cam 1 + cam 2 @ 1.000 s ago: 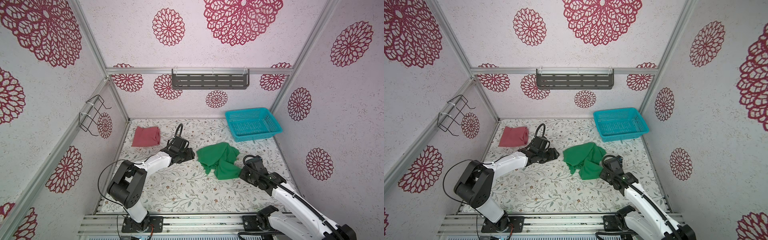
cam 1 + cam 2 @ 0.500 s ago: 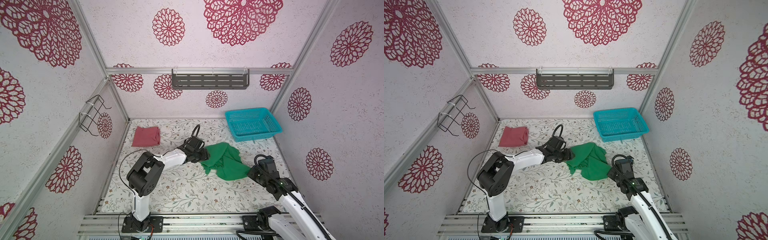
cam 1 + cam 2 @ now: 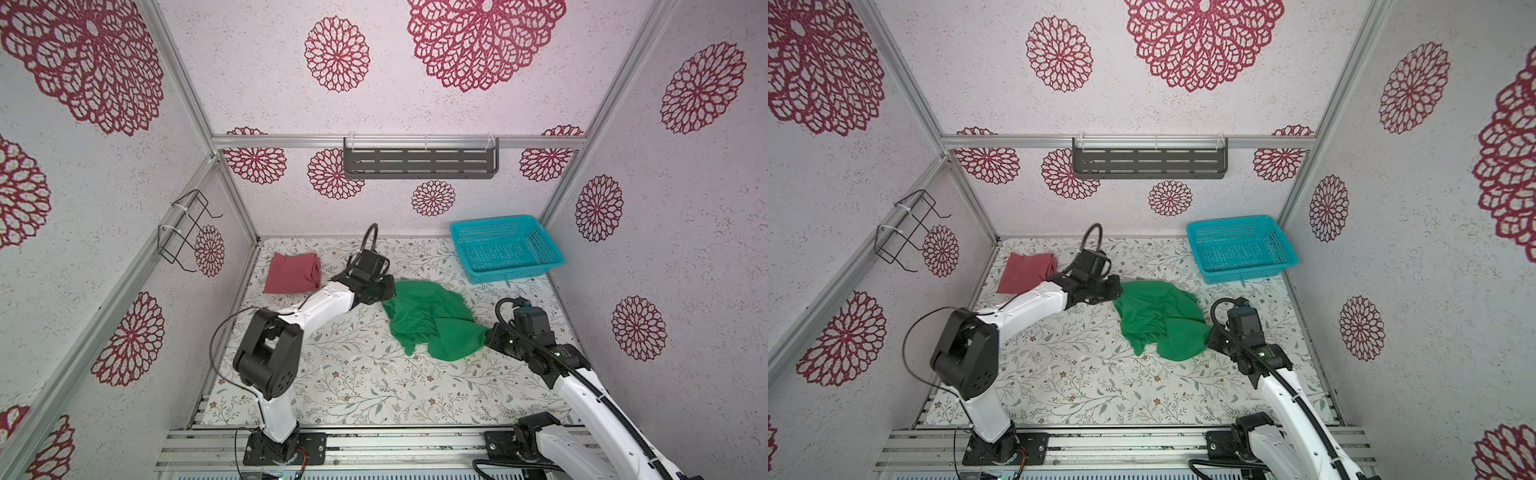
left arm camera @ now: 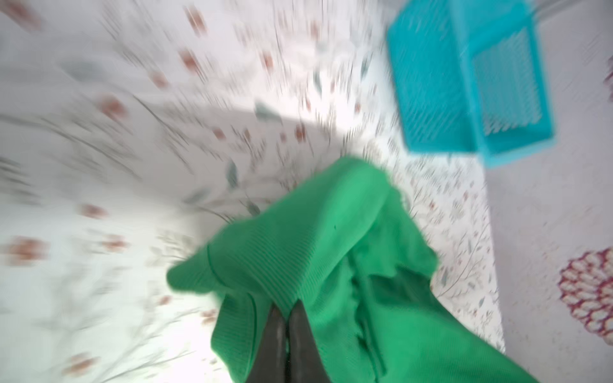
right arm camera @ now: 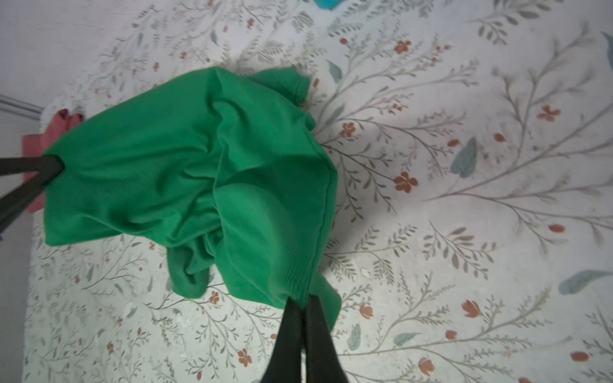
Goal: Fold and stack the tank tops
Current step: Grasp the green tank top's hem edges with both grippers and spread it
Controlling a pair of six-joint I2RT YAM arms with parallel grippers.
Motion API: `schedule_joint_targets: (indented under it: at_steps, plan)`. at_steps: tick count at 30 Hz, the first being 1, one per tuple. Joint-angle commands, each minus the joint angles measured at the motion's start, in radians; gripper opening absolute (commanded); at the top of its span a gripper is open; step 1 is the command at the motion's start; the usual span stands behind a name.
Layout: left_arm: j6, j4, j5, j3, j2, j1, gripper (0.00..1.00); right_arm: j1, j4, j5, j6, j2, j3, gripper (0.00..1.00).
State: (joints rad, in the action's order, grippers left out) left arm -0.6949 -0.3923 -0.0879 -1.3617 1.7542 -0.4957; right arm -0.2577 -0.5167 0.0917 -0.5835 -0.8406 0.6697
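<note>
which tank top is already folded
The dusty pink-red cloth tank top, a flat neat rectangle by the back left corner. The bright green cloth tank top is crumpled, with the jaws of the left gripper and right gripper shut on its edges.

The right hand [image 5: 302,302] pinches an edge of the green tank top [image 5: 199,172]; the left hand [image 5: 55,165] grips another corner.
</note>
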Motion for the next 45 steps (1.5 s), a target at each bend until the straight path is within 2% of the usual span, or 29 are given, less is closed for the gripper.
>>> schedule_joint_targets:
  at_steps: [1, 4, 8, 10, 13, 15, 18, 22, 24, 25, 28, 34, 38, 45]
  plan:
    - [0.126, -0.133, 0.071, -0.085, -0.068, 0.074, 0.0, 0.004, -0.029, 0.026, 0.079, 0.031, 0.098, 0.0]
    - [0.181, -0.209, 0.072, -0.19, -0.016, 0.122, 0.0, 0.007, -0.126, -0.07, 0.068, 0.039, 0.158, 0.0]
    - [0.252, -0.218, 0.007, -0.361, 0.158, 0.148, 0.0, 0.029, -0.18, -0.129, 0.028, 0.013, 0.167, 0.0]
    - [0.283, -0.246, -0.037, -0.477, 0.291, 0.143, 0.29, 0.033, -0.162, -0.125, 0.008, -0.008, 0.149, 0.0]
    - [0.318, -0.294, -0.053, -0.597, 0.4, 0.135, 0.63, 0.038, -0.125, -0.139, -0.009, -0.041, 0.129, 0.0]
    - [0.33, -0.327, -0.032, -0.615, 0.407, 0.135, 0.75, 0.041, -0.088, -0.159, -0.019, -0.058, 0.121, 0.0]
    - [0.345, -0.354, 0.055, -0.507, 0.3, 0.133, 0.82, 0.042, -0.019, -0.165, -0.034, -0.087, 0.104, 0.0]
    - [0.294, -0.339, 0.149, -0.188, 0.024, 0.117, 0.8, 0.044, 0.025, -0.14, -0.018, -0.151, 0.102, 0.0]
    - [0.201, -0.285, 0.107, 0.018, -0.117, 0.087, 0.77, 0.044, 0.037, -0.137, -0.004, -0.173, 0.099, 0.0]
    - [0.153, -0.246, 0.073, 0.1, -0.163, 0.065, 0.72, 0.044, 0.044, -0.137, 0.0, -0.179, 0.095, 0.0]
    - [-0.011, -0.148, -0.046, 0.285, -0.224, -0.014, 0.63, 0.044, 0.071, -0.126, 0.002, -0.197, 0.084, 0.0]
    - [-0.184, 0.021, -0.089, 0.395, -0.156, -0.142, 0.62, 0.043, 0.111, -0.081, -0.007, -0.2, 0.052, 0.0]
    - [-0.268, 0.1, -0.031, 0.418, -0.12, -0.173, 0.63, 0.041, 0.127, -0.041, -0.014, -0.175, 0.019, 0.0]
    - [-0.333, 0.129, -0.011, 0.447, -0.049, -0.197, 0.51, 0.041, 0.102, -0.055, -0.005, -0.13, -0.003, 0.0]
